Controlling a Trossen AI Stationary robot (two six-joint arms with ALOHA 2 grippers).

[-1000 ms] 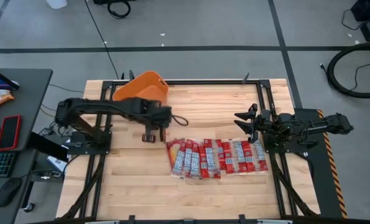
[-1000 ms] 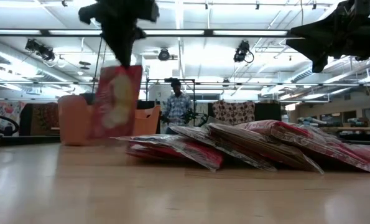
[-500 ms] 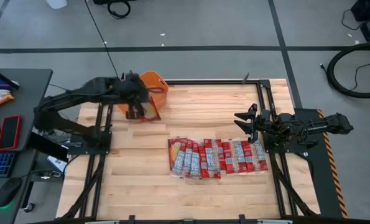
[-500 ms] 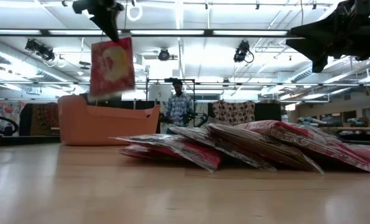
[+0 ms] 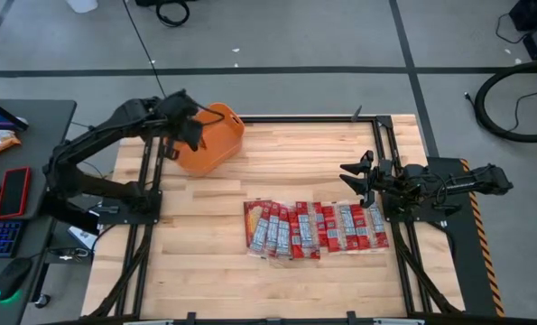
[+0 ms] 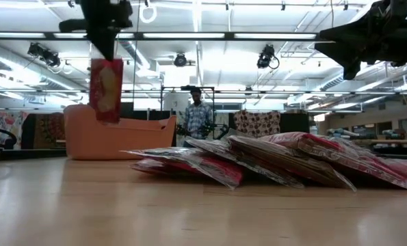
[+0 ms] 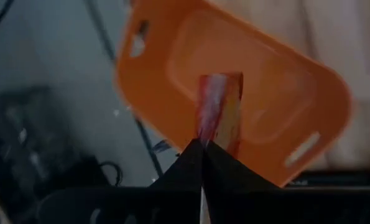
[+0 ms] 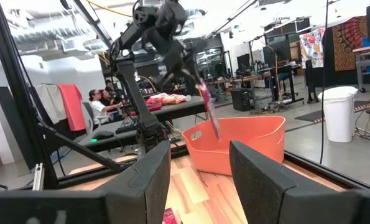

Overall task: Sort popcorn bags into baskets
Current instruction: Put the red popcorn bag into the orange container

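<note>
The left hand pinches one popcorn bag by its top edge over the orange basket. It hangs light and floppy. The right hand waits, fingers apart.

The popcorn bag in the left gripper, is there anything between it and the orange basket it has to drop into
Nothing visible. The left gripper holds the popcorn bag hanging upright above the orange basket, and in the left wrist view the basket's open, empty interior lies directly beyond the bag. The right gripper waits beside the pile of bags, far from the basket.
</note>
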